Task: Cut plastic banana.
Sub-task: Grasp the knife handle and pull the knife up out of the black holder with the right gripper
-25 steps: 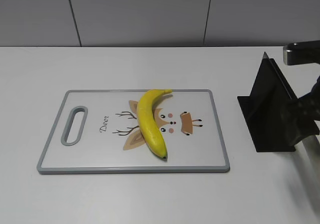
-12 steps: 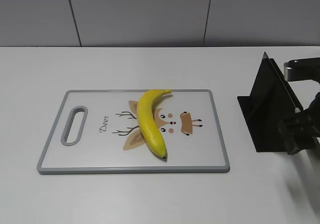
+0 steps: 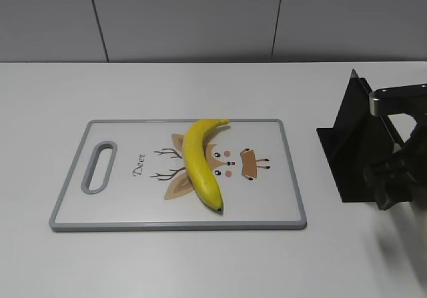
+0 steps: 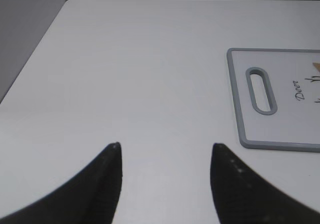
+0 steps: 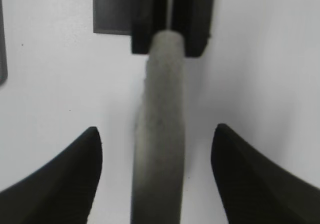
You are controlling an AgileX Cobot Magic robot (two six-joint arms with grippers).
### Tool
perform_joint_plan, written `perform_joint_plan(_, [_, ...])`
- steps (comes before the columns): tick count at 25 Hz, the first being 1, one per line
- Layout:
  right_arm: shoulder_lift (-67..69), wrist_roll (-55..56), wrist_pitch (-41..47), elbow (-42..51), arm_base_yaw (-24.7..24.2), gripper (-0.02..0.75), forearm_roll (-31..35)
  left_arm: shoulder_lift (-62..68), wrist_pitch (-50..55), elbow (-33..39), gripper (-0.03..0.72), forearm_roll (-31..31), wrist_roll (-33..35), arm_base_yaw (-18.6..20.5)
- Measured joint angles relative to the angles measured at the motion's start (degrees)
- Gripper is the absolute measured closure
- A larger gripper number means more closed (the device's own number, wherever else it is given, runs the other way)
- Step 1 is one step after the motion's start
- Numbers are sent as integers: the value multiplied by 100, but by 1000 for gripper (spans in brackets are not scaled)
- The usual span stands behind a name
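- Both sets of jaws stand wide open and hold nothing: the right gripper (image 5: pixel 156 174) straddles the grey knife handle (image 5: pixel 161 134) with a clear gap on each side, and the left gripper (image 4: pixel 165 179) hangs over bare table (image 4: pixel 125 73), well clear of the cutting board (image 4: pixel 272 144).
- Your step in hand looks like taking the knife from its black knife holder (image 3: pixel 357 148), so centre the handle between the right fingers before you close; it sits slightly left of the middle in the right wrist view.
- Close low enough on the handle for a firm hold, and draw it out along the slot rather than sideways, or the holder may tip or slide.
- Keep the left gripper parked where it is, out of the blade's way.
- Your plastic banana (image 3: pixel 200 165) lies on the middle of the board, over the deer print, untouched and whole.
- Its skin is smooth, glossy yellow, gently curved; the greenish stem end points to the far edge and the dark tip to the near edge.
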Motion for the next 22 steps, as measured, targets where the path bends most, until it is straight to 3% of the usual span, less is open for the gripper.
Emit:
perform_joint_plan(3, [0, 4, 51, 0, 0, 248, 0, 0, 0, 0, 136, 0, 0, 0])
perform_joint_plan(5, [0, 4, 66, 0, 0, 327, 0, 0, 0, 0, 136, 1, 0, 0])
perform_joint_plan(8, [0, 17, 72, 0, 0, 573, 27, 0, 0, 0, 136, 1, 0, 0])
perform_joint_plan(22, [-310, 3, 122, 0, 0, 566, 132, 0, 0, 0, 136, 1, 0, 0])
